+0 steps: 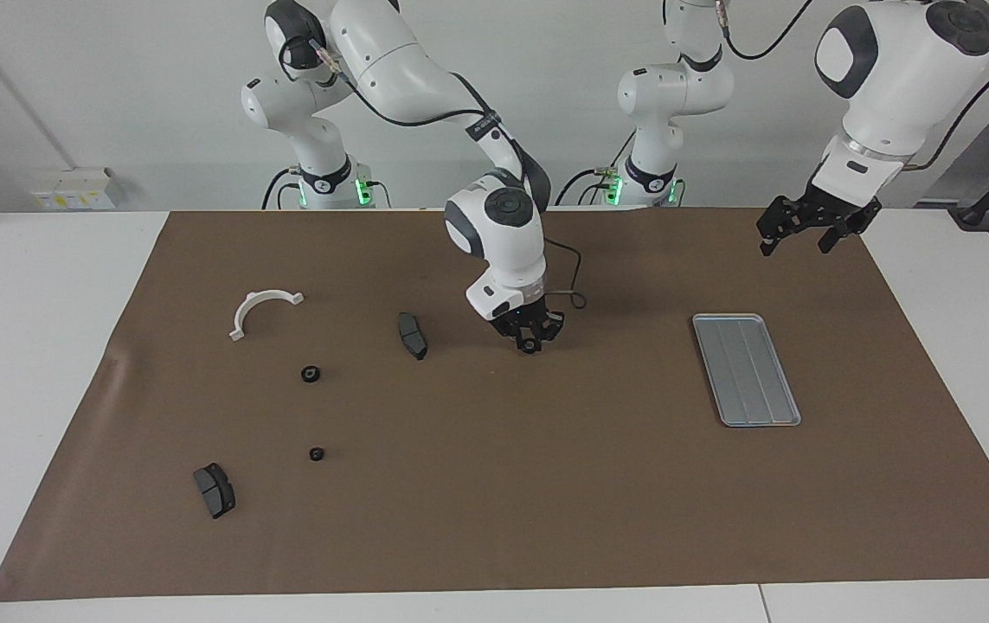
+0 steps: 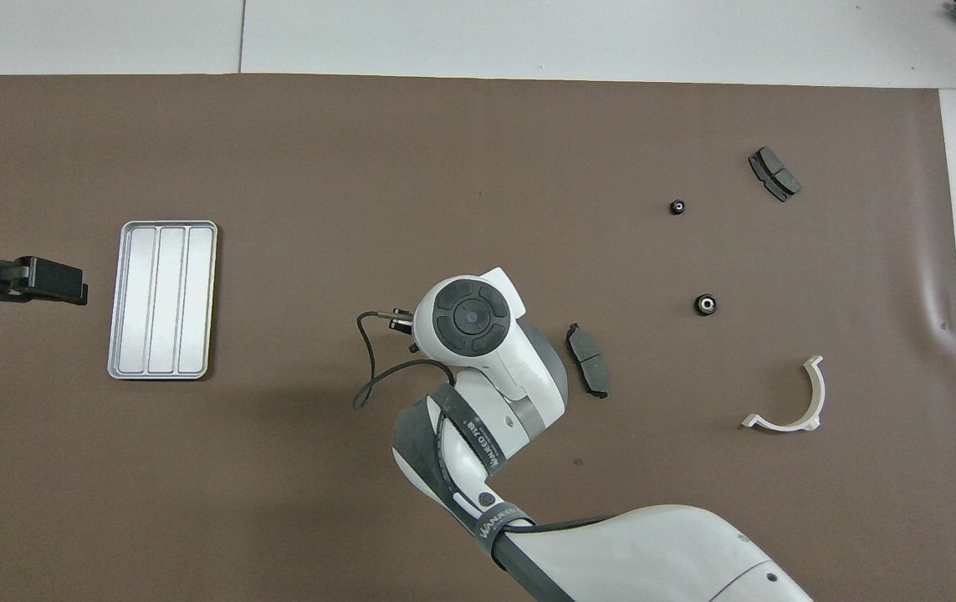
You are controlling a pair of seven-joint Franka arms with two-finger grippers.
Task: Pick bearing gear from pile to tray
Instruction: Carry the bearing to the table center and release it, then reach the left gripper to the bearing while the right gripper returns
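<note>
My right gripper [image 1: 529, 343] hangs over the middle of the brown mat, between the pile and the tray, shut on a small black round gear [image 1: 529, 345]. In the overhead view its wrist hides the fingers. Two more black gears [image 1: 311, 374] [image 1: 316, 453] lie on the mat toward the right arm's end, and show in the overhead view too [image 2: 704, 304] [image 2: 677, 206]. The silver ribbed tray [image 1: 745, 369] [image 2: 163, 299] lies empty toward the left arm's end. My left gripper [image 1: 812, 235] [image 2: 51, 281] is open and empty, raised beside the tray at the mat's edge.
A white half-ring bracket [image 1: 262, 310] [image 2: 787, 401] and two dark grey curved pads [image 1: 412, 335] [image 1: 215, 490] lie among the gears; one pad [image 2: 588, 359] lies close beside the right wrist. A black cable [image 2: 370, 359] loops from that wrist.
</note>
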